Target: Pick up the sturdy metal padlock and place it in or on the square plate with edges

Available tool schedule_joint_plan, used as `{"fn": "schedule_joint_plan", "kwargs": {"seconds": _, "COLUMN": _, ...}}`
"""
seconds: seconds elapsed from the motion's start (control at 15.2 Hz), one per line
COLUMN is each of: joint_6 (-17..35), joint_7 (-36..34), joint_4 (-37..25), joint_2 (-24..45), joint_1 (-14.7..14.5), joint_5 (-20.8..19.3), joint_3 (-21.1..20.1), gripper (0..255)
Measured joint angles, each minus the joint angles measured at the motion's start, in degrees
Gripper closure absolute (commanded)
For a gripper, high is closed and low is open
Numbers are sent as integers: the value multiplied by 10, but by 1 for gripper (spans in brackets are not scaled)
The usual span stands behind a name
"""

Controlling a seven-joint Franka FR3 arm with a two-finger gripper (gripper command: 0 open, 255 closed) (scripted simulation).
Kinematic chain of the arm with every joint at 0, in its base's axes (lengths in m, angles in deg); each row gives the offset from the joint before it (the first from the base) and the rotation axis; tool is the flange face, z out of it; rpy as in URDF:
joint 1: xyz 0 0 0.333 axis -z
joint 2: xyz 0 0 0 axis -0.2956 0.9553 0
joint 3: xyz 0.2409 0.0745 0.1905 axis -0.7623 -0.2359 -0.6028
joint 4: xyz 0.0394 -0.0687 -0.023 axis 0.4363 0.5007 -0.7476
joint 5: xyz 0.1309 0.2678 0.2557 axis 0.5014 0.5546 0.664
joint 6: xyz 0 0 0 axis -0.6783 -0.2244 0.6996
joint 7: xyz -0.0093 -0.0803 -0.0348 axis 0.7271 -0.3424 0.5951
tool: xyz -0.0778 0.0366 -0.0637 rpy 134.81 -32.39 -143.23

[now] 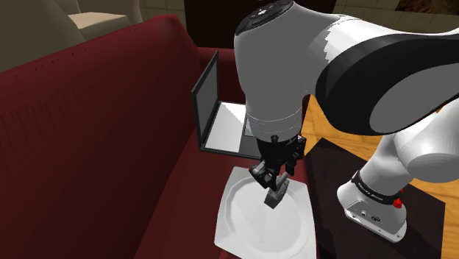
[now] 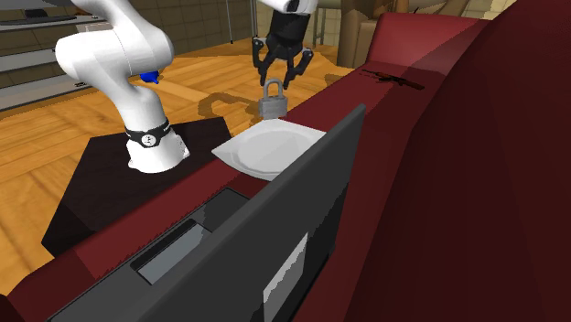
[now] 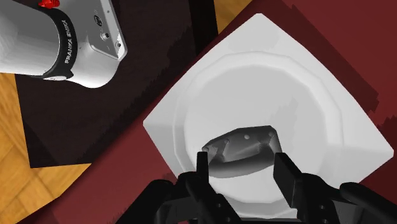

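The grey metal padlock (image 1: 274,197) hangs by its shackle from my black gripper (image 1: 273,182), which is shut on it. It is held a little above the white square plate (image 1: 243,221) that lies on the dark red sofa seat. In the second exterior view the padlock (image 2: 272,103) dangles under the gripper (image 2: 277,80), over the far edge of the plate (image 2: 265,148). In the wrist view the padlock body (image 3: 245,147) shows between the two fingers of the gripper (image 3: 242,163), with the plate's rimmed well (image 3: 267,76) right behind it.
An open dark laptop (image 1: 212,110) stands on the sofa seat just beyond the plate, and its screen (image 2: 274,229) fills the second exterior view's foreground. The dark stand (image 3: 133,95) with my white arm base (image 3: 63,38) adjoins the sofa. The sofa back (image 1: 88,132) rises at the shoulder view's left.
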Motion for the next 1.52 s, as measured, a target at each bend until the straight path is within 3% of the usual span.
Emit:
{"fn": "schedule_joint_plan", "kwargs": {"seconds": 0.86, "joint_6": 110, "joint_7": -14, "joint_4": 63, "joint_2": 52, "joint_1": 2, "joint_5": -12, "joint_3": -22, "gripper": 255}}
{"fn": "schedule_joint_plan", "kwargs": {"seconds": 1.32, "joint_6": 119, "joint_7": -14, "joint_4": 70, "joint_2": 54, "joint_1": 2, "joint_5": -12, "joint_3": -23, "gripper": 255}}
{"fn": "schedule_joint_plan", "kwargs": {"seconds": 1.39, "joint_6": 119, "joint_7": -14, "joint_4": 70, "joint_2": 54, "joint_1": 2, "joint_5": -12, "joint_3": -23, "gripper": 0}}
{"fn": "schedule_joint_plan", "kwargs": {"seconds": 1.52, "joint_6": 119, "joint_7": -14, "joint_4": 70, "joint_2": 54, "joint_1": 2, "joint_5": -12, "joint_3": -23, "gripper": 0}}
